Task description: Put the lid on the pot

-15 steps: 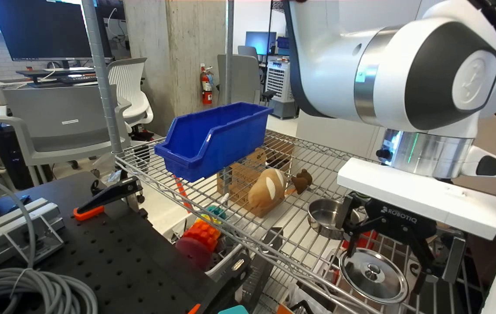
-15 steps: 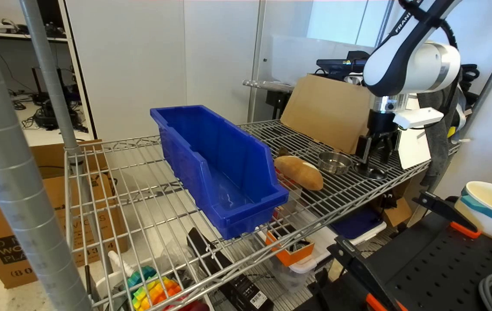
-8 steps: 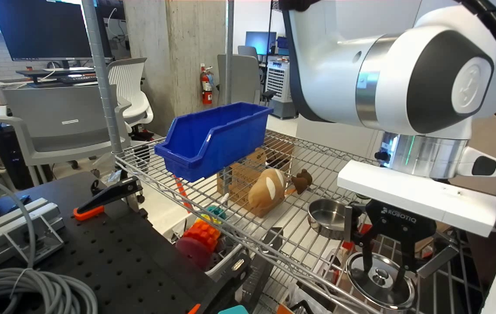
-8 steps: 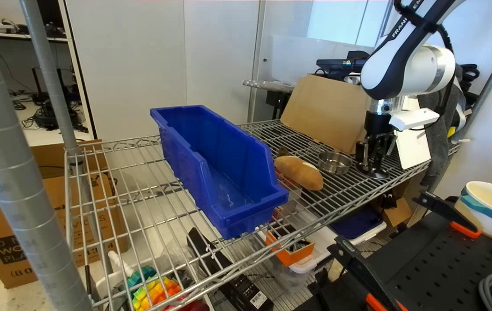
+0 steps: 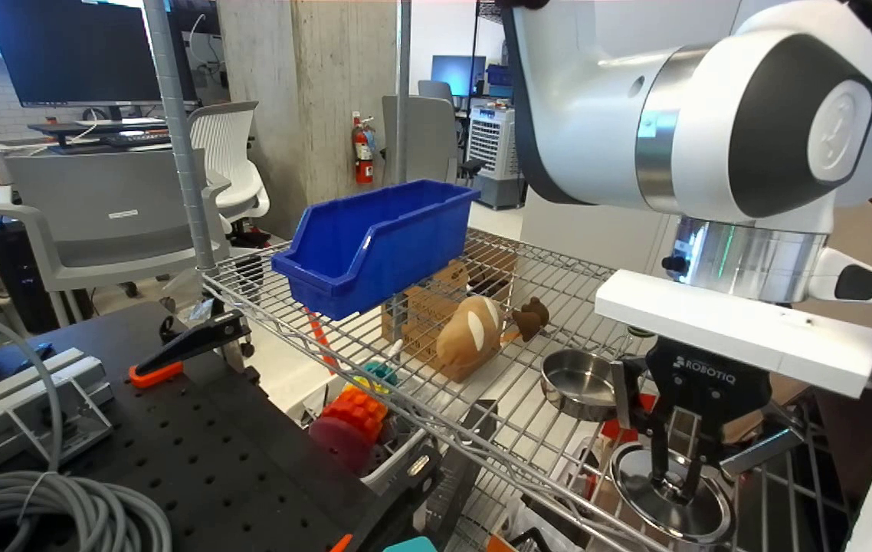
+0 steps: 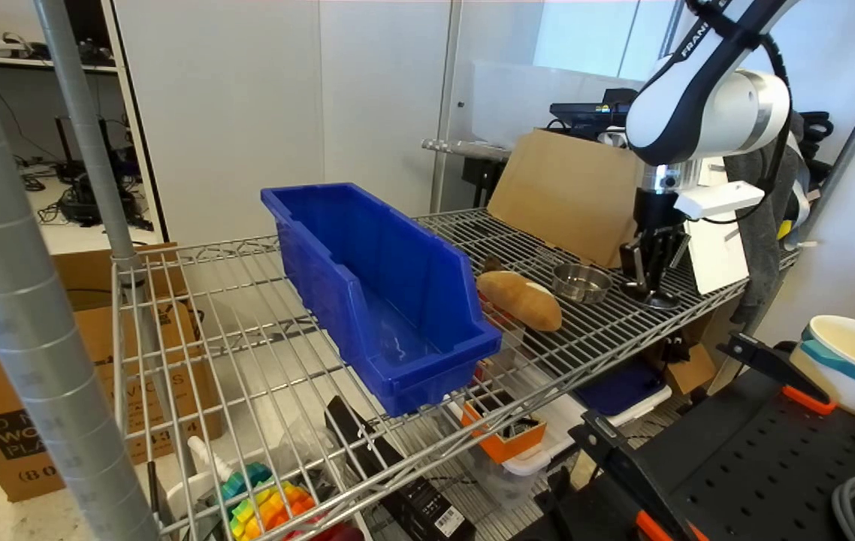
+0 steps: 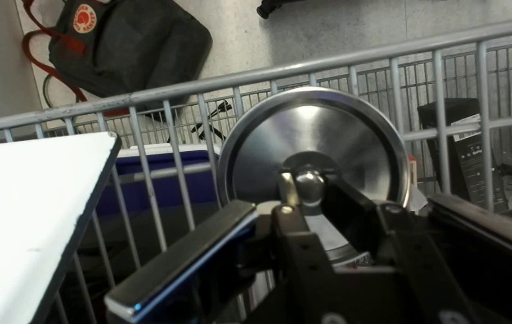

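We see the gripper, jaws holding the lid by its knob; in an exterior view the pot sits at the lid's eleven o'clock.

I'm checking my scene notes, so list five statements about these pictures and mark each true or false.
1. The pot stands on the wire shelf, its open top facing up. True.
2. The gripper straddles the knob of the lid. True.
3. The lid covers the pot. False: the lid is apart from the pot.
4. The loaf-shaped thing lies between the blue bin and the pot. True.
5. The pot is inside the blue bin. False: it stands outside.
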Robot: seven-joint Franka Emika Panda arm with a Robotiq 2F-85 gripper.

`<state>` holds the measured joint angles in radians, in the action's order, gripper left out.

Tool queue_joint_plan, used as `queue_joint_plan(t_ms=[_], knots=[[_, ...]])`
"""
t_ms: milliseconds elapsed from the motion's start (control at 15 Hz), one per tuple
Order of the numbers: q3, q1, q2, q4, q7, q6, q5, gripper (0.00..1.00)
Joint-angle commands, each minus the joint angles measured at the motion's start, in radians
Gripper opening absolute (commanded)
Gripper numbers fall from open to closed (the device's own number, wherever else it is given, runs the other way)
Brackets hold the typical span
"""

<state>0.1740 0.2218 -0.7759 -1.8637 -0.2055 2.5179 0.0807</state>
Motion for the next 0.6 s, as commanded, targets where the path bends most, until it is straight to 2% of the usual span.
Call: queue_joint_plan(t_ms=[0, 267, 533], knots=[[-0.008, -0.01, 0.129, -0.048, 0.006, -0.124, 0.019, 0.06], [-0.01, -0.038, 0.226, -0.051, 0.033, -0.171, 0.031, 0.06], [-0.066, -0.036, 0.187, 0.035, 0.055, -0.171, -0.04, 0.06]])
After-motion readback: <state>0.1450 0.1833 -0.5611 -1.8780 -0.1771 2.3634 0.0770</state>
